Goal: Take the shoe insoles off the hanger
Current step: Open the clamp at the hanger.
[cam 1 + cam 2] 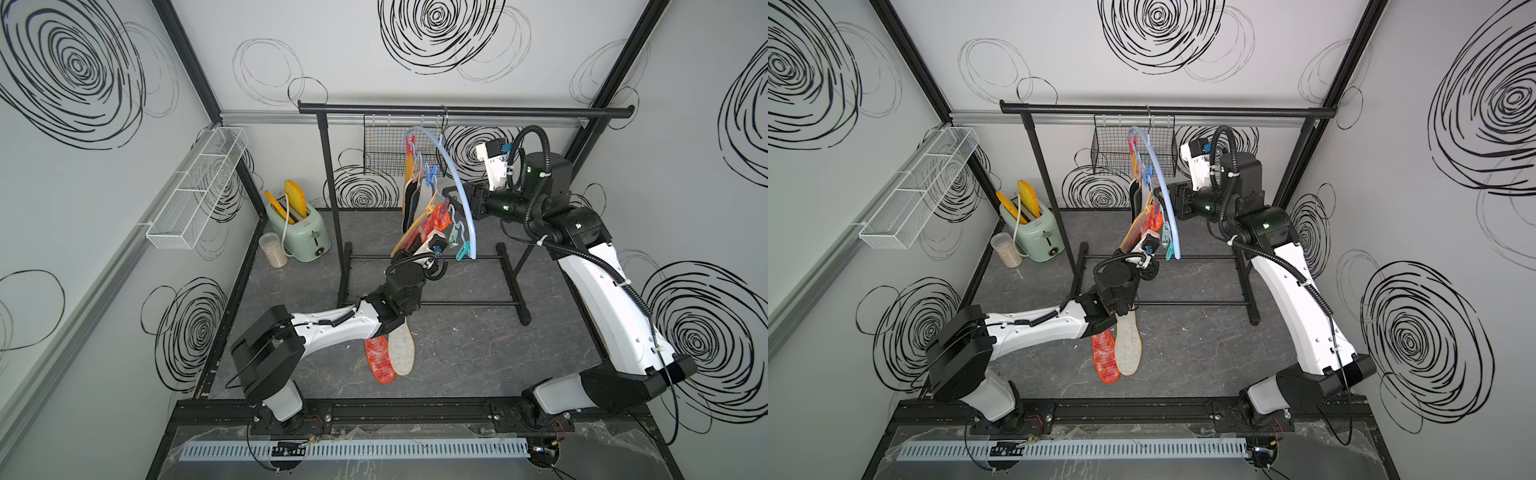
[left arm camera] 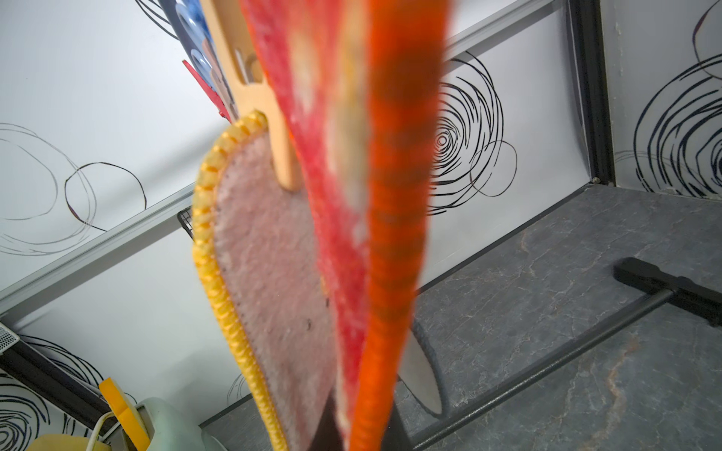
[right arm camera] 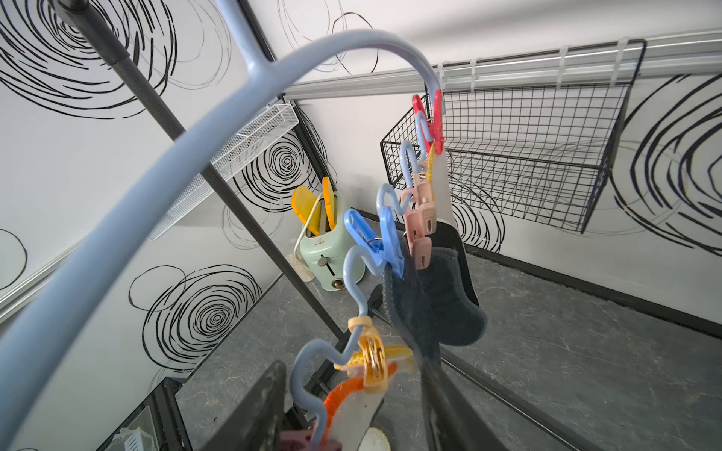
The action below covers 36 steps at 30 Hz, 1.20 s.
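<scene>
Step in hand: freeing the hanging red-orange insole from its peg, by the look of it.
Left end effector: closed together, apparently pinching the lower end of that insole. Only its fingertips showed in the left wrist view, so the grip was a judgement.
Right end effector: jaws apart, straddling the wavy lower part of the hanger, with a yellow peg just ahead of the fingers.
Hanger: hooked on the black garment rail, above both end effectors and turned edge-on between them.
Insoles pegged: a yellow-rimmed felt insole just beside the gripped one; dark insoles farther along from the right end effector.
Insoles down: a red-orange insole on the tabletop and an off-white felt insole lay touching on the tabletop, below and behind the left end effector.
Doing it well: the right end effector should steady the hanger before the left one pulls. A pull straight along the insole, away from its peg, ought to slip it out without dragging the neighbour.
Risk: an unbraced hanger would likely swing or slide along the rail.
Writing: small print on the toaster was too small to read; no other lettering or brand showed.
</scene>
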{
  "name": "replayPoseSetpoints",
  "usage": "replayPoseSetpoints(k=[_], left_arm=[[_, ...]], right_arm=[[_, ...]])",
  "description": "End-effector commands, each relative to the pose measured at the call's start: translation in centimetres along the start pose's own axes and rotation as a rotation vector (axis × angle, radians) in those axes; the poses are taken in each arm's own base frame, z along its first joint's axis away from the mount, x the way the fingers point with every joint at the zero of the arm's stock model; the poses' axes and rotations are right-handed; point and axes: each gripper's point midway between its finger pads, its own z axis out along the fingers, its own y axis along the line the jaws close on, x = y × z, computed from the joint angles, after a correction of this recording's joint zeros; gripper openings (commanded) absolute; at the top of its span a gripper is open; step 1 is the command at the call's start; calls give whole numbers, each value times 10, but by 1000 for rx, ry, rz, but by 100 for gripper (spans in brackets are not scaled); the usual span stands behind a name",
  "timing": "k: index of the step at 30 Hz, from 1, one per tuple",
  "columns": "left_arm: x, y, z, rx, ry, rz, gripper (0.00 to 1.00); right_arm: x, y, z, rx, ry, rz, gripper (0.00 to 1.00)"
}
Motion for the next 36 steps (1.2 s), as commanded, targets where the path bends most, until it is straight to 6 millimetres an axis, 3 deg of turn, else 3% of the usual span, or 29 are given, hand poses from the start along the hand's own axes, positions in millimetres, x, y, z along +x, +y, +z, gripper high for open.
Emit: replayPoseSetpoints(k=[1,8,20,29,36], left_arm=[[-15,21,-5,-49,-36,-33,0],[-20,26,-6,-52,-46,-37,0],[-10,24,-4,-50,-30,-20,0],[-7,31,-6,-75,-21,14,0],[-10,36,-7,-92,-23,36,0]], right_arm=[[-5,11,-13,-28,-17,-1,60],[-13,32,-20,-128,-41,-8,67],[-16,28,-28,-84,-67,-43,67],[-7,27,-27,-50,-46,-83,67],[0,39,-17,-88,-20,-118,69]])
